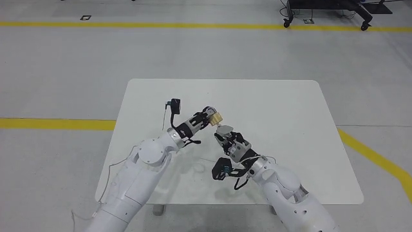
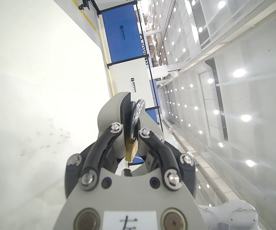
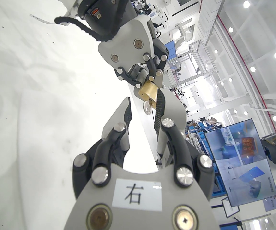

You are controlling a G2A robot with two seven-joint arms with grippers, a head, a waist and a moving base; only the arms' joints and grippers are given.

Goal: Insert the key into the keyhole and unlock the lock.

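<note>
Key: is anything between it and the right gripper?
Nothing visible. The key sticks out of the lock, which the left gripper holds, and the open right gripper faces its head directly.

I'm in a big industrial hall, workshop sort. Grey floor (image 1: 193, 58) with yellow lane lines (image 1: 161, 24), wheeled racks (image 1: 325, 1) at its edge, blue perforated panels (image 2: 121, 37), high ceiling (image 2: 248, 25) with rows of lamps (image 2: 239, 73), a large display screen (image 3: 238, 163).
</note>
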